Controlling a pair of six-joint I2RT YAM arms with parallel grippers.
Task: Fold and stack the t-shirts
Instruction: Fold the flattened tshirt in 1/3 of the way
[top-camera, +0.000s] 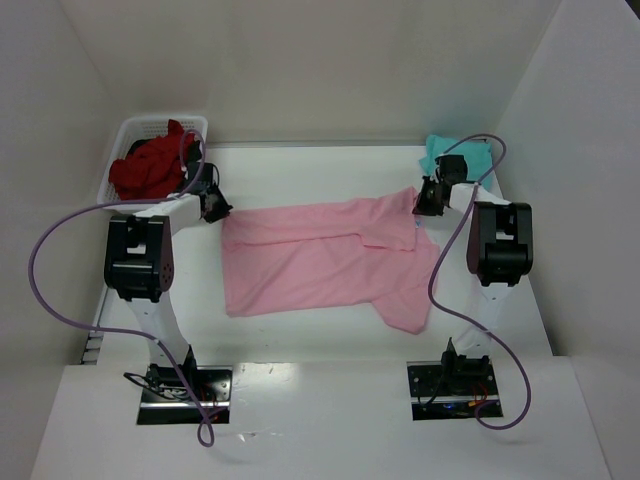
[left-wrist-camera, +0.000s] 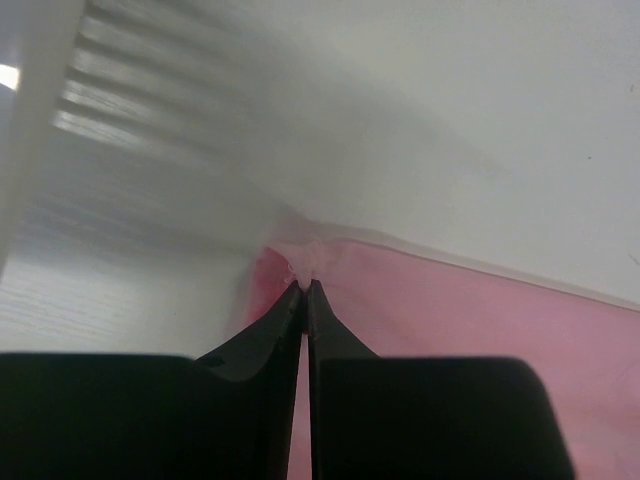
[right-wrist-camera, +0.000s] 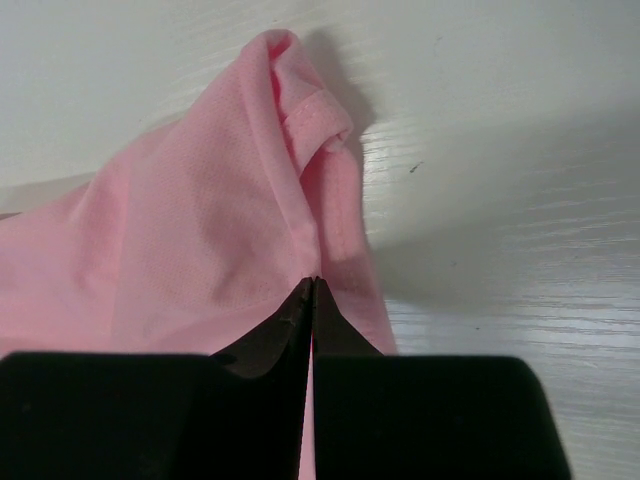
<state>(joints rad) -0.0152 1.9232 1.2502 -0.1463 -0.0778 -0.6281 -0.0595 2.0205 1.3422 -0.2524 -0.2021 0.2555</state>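
Fold step judged in hand: pink t-shirt (top-camera: 320, 265), partly folded mid-frame, was held at both top corners, left gripper (left-wrist-camera: 305, 285) & right gripper (right-wrist-camera: 312, 282) jaws each clamped on its cloth. Next, corners would need releasing where they lie. Counted: 1 pink, 1 teal t-shirt (top-camera: 458, 152) upper right, red t-shirts (top-camera: 150, 170) in 1 basket (top-camera: 138, 127) upper left, no. unclear.

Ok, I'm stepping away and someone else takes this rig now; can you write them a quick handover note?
The left gripper is shut on the pink t-shirt's far left corner; the right gripper is shut on its far right end. It lies partly folded on the table.
The teal t-shirt sits at the far right corner; the dark red t-shirts are bunched in the white basket.
Nothing is stacked; folding and stacking remain.
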